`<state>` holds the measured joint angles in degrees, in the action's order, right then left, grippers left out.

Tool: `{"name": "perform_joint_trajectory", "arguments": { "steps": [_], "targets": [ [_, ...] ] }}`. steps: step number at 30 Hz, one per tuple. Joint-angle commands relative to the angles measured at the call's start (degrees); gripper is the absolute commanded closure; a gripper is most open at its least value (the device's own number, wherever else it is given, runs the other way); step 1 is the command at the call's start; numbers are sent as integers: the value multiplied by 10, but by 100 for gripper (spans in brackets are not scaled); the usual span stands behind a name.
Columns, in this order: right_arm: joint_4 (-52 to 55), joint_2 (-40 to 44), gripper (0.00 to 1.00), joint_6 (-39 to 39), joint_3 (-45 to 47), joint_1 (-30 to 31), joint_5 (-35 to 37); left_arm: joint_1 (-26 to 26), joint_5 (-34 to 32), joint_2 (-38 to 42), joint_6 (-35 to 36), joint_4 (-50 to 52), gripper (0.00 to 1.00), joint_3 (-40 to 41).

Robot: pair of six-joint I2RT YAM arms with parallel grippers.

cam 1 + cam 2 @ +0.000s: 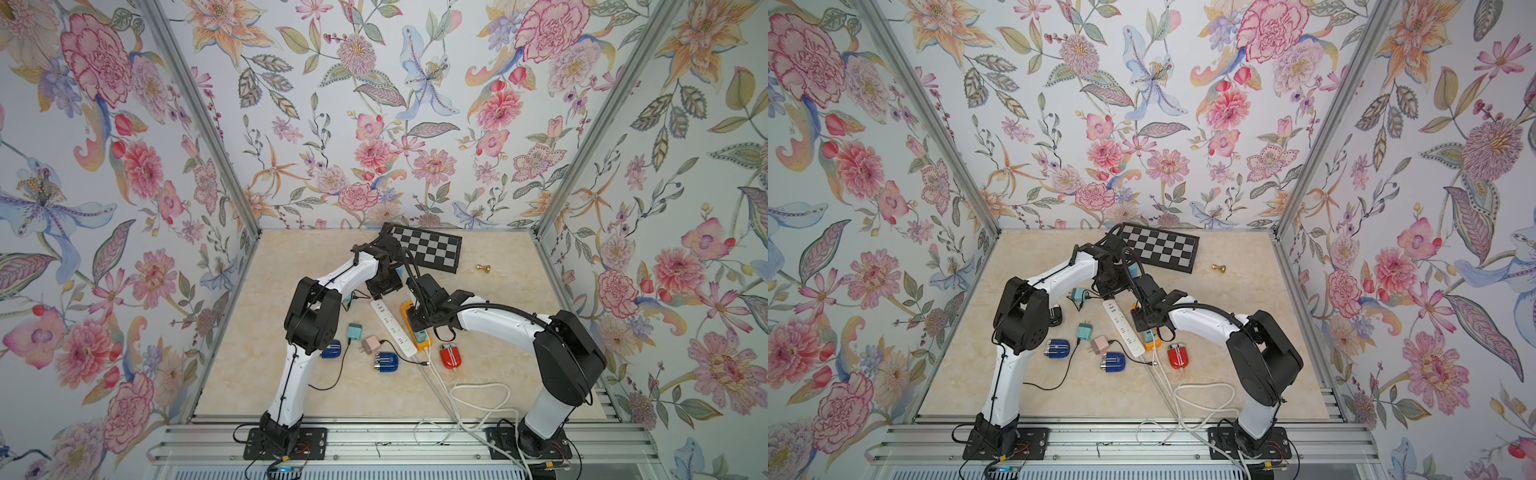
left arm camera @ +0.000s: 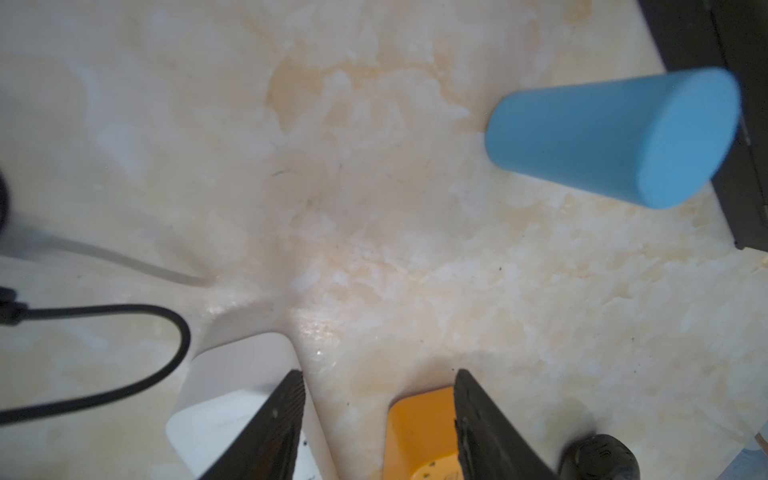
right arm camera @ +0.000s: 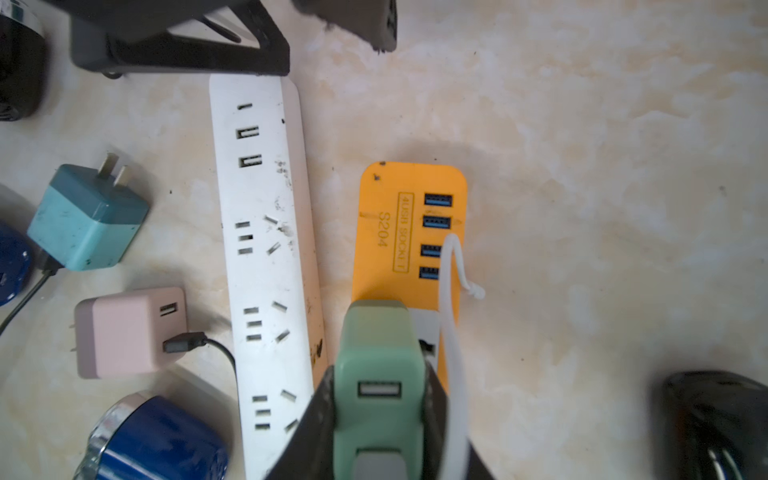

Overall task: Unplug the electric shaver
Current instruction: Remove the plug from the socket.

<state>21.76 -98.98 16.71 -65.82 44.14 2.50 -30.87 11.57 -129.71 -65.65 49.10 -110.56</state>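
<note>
The marble tabletop (image 1: 519, 266) carries a chessboard (image 1: 428, 249) at its far edge. The white power strip (image 3: 266, 270) and the shorter orange USB socket strip (image 3: 386, 232) lie side by side near the middle, close but not touching.

The red electric shaver (image 1: 451, 356) lies on the tabletop just beside the orange strip's near end, on its right. Whether the white cord (image 3: 451, 332) beside it joins it to the strip cannot be told. A blue shaver (image 1: 386, 362) lies left of the white strip's near end.

The left tool (image 2: 378, 386) hangs spread above the far ends of both strips, holding nothing. The right tool (image 3: 380, 399) pinches the green adapter (image 3: 380, 353), which stands on the orange strip's socket end. A pink adapter (image 3: 129, 332) and a teal adapter (image 3: 87, 216) lie loose left of the white strip.
</note>
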Motion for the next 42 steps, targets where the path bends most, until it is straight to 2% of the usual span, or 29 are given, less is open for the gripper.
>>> {"name": "perform_joint_trajectory", "arguments": {
  "steps": [1,7,13,29,36,42],
  "targets": [
    [-19,18,75,-30,9,5,-13,-14,9,-16,-33,33,39,-36],
    [-21,12,75,-37,14,5,3,-28,38,-41,-47,53,38,-56],
    [-49,16,76,-41,33,2,24,-34,71,-48,-69,56,33,-45],
    [-119,17,77,-65,63,4,33,-55,91,-114,-94,143,31,-118],
    [-138,18,77,-68,69,8,24,-55,90,-128,-106,157,33,-117],
    [-141,12,77,-68,65,9,16,-55,87,-134,-112,152,48,-121]
  ]
}}
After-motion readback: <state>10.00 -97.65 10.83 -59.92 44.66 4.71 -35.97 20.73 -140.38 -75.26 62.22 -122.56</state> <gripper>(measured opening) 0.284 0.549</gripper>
